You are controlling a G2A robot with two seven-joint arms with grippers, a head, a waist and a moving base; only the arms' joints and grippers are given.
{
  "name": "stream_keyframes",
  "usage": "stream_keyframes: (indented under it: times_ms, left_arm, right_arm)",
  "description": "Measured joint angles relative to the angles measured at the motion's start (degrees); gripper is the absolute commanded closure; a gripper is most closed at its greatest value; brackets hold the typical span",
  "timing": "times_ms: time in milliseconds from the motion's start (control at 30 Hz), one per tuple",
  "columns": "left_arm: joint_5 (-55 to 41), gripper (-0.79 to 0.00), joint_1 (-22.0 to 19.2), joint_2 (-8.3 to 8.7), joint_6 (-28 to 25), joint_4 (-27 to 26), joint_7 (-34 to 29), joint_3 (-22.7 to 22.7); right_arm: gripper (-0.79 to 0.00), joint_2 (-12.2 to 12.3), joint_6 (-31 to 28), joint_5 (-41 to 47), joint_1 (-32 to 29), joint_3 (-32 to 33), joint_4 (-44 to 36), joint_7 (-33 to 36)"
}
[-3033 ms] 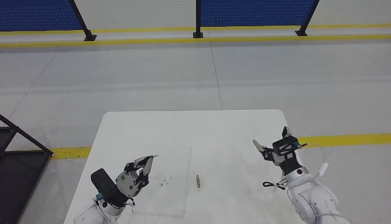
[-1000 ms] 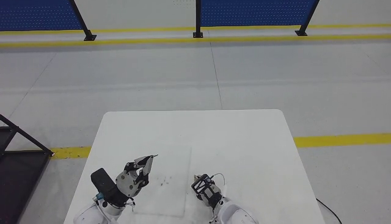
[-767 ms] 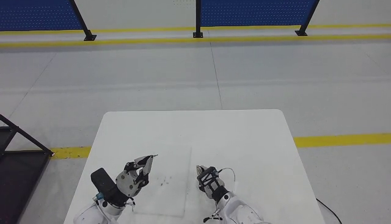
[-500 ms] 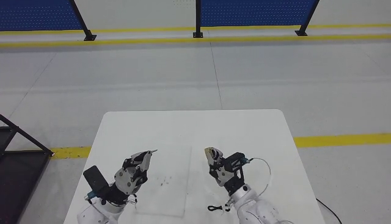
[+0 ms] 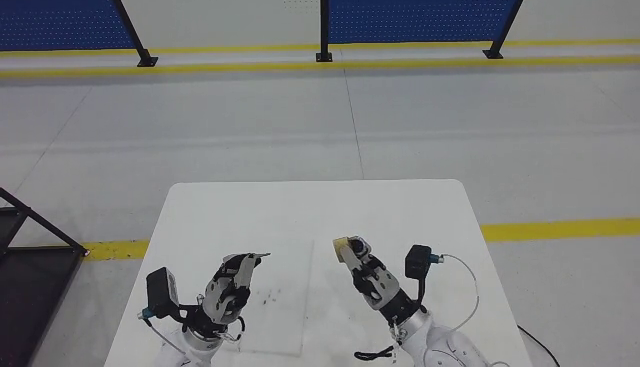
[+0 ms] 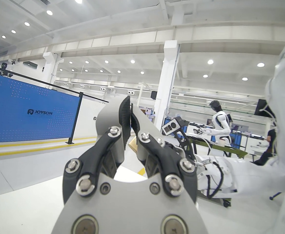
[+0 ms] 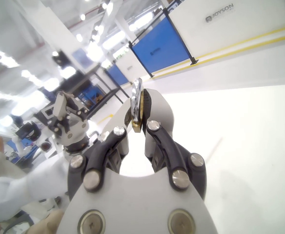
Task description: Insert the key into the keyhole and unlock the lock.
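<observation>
Above a white worktop (image 5: 400, 207) in a fenced factory hall, the right claw (image 7: 140, 98) is clamped on the lock (image 7: 135, 113), held edge-on, with the left claw (image 5: 247, 263) pinched together near the lock's left.

A white table (image 5: 400, 217) stands on a pale grey floor (image 5: 350, 127), with a clear flat sheet (image 5: 290, 317) lying on its near half. A yellow line (image 5: 560, 229) crosses the floor beside the table. A second yellow line (image 5: 250, 67) runs along a far barrier of blue panels (image 5: 420, 2) and white panels (image 5: 215, 7) joined by black posts (image 5: 324, 12). A black rack (image 5: 30, 257) stands just off the table's left side.
</observation>
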Motion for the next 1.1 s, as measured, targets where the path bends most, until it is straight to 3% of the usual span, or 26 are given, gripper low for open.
stream_keyframes:
  times_ms: [267,367,467,700,900,1100]
  left_arm:
    - [-0.2,0.000,-0.1,-0.02,0.2,0.0,-0.2,0.0]
    - [-3.0,0.000,-2.0,-0.40,4.1,-0.2,-3.4,0.5]
    - [-5.2,0.000,-4.1,-1.03,6.1,0.9,-5.0,3.5]
    - [-10.1,0.000,-7.1,-2.84,2.4,5.6,1.6,12.2]
    - [-11.7,0.000,-9.8,-4.38,1.2,9.7,6.7,17.5]
    - [-17.8,0.000,-12.0,-5.66,-0.7,11.0,4.9,21.5]
  right_arm:
    - [0.000,0.0,0.1,0.0,0.0,0.0,0.0,0.0]
    - [0.000,-0.2,0.6,2.3,0.6,-0.2,0.4,-0.2]
    - [0.000,-0.6,-1.5,9.3,2.1,-1.4,1.6,-0.3]
    - [0.000,-1.2,-10.8,20.4,4.2,-3.7,4.5,-2.9]
    - [0.000,-1.6,-16.8,23.7,4.4,-5.5,6.4,-5.0]
    - [0.000,-2.0,-20.0,22.4,4.5,-7.0,7.6,-6.8]
